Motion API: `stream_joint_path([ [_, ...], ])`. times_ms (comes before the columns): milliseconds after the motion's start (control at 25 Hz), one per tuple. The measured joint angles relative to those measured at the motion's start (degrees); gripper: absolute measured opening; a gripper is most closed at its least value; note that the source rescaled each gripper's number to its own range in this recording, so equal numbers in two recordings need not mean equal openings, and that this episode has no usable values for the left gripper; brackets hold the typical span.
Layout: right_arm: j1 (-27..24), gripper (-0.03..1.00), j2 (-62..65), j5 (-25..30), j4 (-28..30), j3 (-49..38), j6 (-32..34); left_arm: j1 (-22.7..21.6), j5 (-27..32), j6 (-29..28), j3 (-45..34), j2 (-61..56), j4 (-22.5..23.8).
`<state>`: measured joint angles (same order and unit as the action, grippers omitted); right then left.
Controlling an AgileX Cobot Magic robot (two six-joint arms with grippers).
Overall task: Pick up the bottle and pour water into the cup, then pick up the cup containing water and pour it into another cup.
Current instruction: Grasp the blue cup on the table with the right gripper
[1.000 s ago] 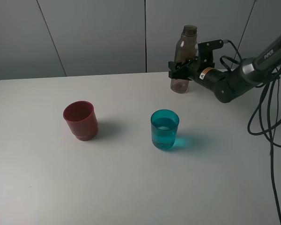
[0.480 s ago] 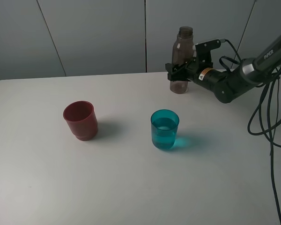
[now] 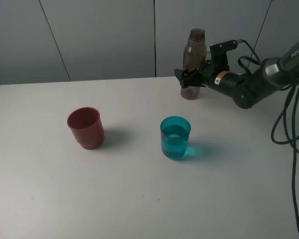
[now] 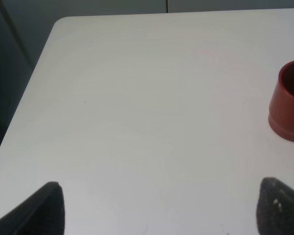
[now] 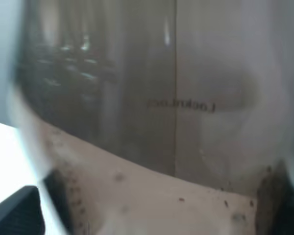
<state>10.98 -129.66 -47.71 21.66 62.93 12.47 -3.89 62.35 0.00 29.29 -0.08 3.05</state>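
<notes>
The bottle [image 3: 194, 59] has settled upright on the counter [image 3: 139, 199], right tool [image 3: 190, 79] released around it; the cup [image 3: 175, 138] (upright, holding water) stands front-left of that tool, the nearer one.

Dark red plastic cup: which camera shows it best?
The exterior high view: the dark red plastic cup stands whole, rim to base. The left wrist view catches only part of the cup, cut off at the picture's edge. The right wrist view shows none of it, only the smoky plastic bottle.
</notes>
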Motion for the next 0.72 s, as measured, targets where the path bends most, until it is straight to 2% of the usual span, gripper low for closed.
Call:
stream_joint_path([
  [480, 0.0, 1.00, 19.8, 0.2, 1.5, -20.0, -7.4, 0.0, 0.0, 0.0, 0.0, 0.0, 0.0],
  [720, 0.0, 1.00, 34.9, 6.1, 3.7, -28.4, -8.0, 0.0, 0.0, 0.0, 0.0, 0.0, 0.0],
])
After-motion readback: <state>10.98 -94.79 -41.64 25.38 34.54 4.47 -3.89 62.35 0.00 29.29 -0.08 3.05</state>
